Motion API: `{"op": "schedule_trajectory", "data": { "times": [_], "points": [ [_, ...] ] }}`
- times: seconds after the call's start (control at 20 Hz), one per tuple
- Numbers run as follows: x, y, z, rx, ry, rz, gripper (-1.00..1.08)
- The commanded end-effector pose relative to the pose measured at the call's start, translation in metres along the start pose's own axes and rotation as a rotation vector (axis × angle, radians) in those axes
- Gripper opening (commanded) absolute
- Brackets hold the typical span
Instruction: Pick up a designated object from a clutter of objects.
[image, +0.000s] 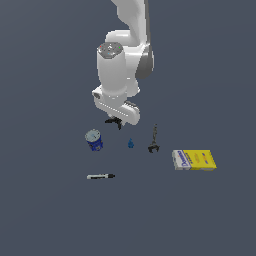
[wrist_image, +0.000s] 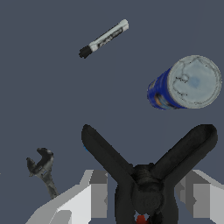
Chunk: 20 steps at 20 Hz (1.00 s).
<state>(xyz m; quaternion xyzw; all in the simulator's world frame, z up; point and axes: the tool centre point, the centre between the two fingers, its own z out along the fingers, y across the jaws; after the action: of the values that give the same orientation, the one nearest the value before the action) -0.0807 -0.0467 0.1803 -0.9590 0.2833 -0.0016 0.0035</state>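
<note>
The pick is made: a black clamp is held, and our gripper (image: 116, 121) hangs above the surface with the clamp's two dark arms (wrist_image: 105, 151) spread wide in a V, between its grey-white fingers. It sits over the clutter, between the blue can (image: 93, 140) and the tiny blue piece (image: 130, 144), with the thing we want already in its grip.

The yellow carton (image: 194, 160) lies flat, well apart from the pincer toward the exterior view's right, beyond the slim dark tool (image: 154, 140), with its white-and-blue end panel facing the tool. It does not appear in the wrist view at all, which shows only the can, the marker (wrist_image: 104, 38), the tool's forked head and the black clamp between the fingers.

Next, we judge, the arm must carry the held clamp away, leaving the carton where it is.
</note>
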Motion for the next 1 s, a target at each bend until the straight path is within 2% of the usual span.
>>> {"op": "schedule_trajectory", "data": {
  "times": [0.0, 0.5, 0.95],
  "points": [
    [0.017, 0.013, -0.021, 0.000, -0.001, 0.000, -1.00],
    [0.085, 0.060, -0.102, -0.003, -0.001, 0.001, -1.00],
    [0.136, 0.092, -0.158, -0.006, -0.001, 0.002, -1.00]
  ]
}}
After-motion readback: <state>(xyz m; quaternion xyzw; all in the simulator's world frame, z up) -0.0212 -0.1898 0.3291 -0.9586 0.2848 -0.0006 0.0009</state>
